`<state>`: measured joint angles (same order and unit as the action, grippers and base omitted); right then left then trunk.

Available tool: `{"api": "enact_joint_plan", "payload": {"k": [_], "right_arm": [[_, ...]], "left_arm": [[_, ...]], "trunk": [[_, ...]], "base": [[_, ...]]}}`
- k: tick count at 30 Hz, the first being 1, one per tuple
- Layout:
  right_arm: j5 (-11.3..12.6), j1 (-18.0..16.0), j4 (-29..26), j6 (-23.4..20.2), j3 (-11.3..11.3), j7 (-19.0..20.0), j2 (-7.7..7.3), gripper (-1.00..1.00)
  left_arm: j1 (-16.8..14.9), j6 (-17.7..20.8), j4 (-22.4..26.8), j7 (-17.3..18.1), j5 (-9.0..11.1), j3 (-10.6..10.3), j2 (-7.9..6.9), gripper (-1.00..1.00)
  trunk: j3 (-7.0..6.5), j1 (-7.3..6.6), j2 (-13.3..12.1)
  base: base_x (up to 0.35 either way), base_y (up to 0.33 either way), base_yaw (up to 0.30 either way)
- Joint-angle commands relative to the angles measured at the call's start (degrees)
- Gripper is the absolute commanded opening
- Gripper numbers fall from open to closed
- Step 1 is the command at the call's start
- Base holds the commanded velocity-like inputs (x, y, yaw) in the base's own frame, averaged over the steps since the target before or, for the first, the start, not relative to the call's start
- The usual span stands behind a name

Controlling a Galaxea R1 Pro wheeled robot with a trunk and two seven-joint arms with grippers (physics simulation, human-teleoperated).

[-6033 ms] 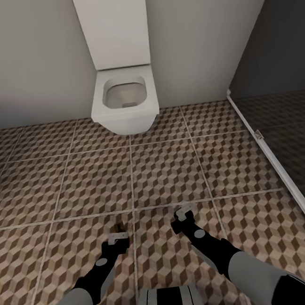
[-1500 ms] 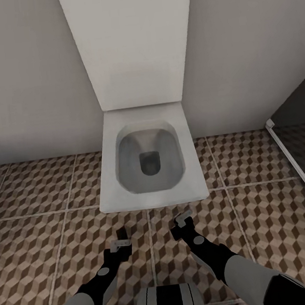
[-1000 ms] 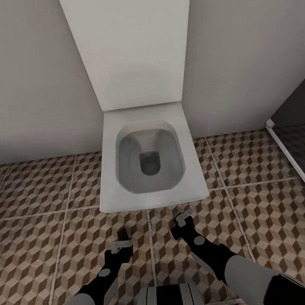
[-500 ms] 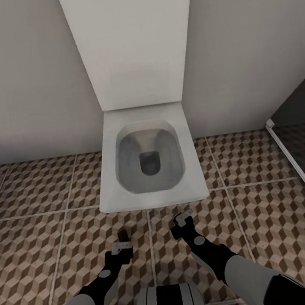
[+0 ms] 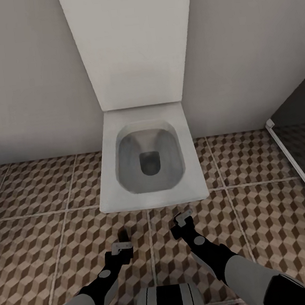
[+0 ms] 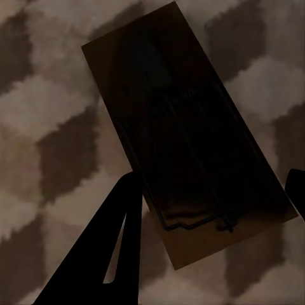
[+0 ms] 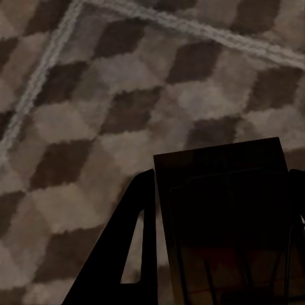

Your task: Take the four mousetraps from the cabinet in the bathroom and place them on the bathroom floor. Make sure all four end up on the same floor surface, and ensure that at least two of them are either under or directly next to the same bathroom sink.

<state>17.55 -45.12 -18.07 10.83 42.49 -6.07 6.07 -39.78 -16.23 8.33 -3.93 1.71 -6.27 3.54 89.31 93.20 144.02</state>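
Before the toilet, nothing has shifted for a second: left gripper holds one mousetrap, right gripper another mousetrap, both above the bathroom floor, unplaced.

Both arms reach forward and down, elbows bent. The left gripper and the right gripper each clamp a mousetrap between their fingers.

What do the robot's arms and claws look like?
Both arms have smooth light-grey upper shells and black forearms dotted with round grey joint caps. The left gripper and the right gripper each end in a small pale-grey block with dark fingers. Up close, the fingers are flat black wedges with a long triangular slot.
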Motion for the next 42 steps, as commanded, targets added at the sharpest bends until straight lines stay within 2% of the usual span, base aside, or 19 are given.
{"api": "enact_joint_plan", "payload": {"k": [1,42], "right_arm": [[0.6,-0.1,0.1,0.3,0.5,-0.3,-0.01,-1.0],[0.7,-0.1,0.1,0.3,0.5,-0.2,0.02,-1.0]], "left_arm": [[0.0,-0.2,-0.1,-0.5,0.1,-0.5,0.01,-1.0],[0.0,-0.4,-1.0,-0.5,0.1,-0.5,-0.06,-1.0]], "trunk": [[0.03,-0.01,0.0],[0.03,-0.01,0.0]], "base": [[0.0,0.0,0.0],[0.032,0.0,0.0]]}}
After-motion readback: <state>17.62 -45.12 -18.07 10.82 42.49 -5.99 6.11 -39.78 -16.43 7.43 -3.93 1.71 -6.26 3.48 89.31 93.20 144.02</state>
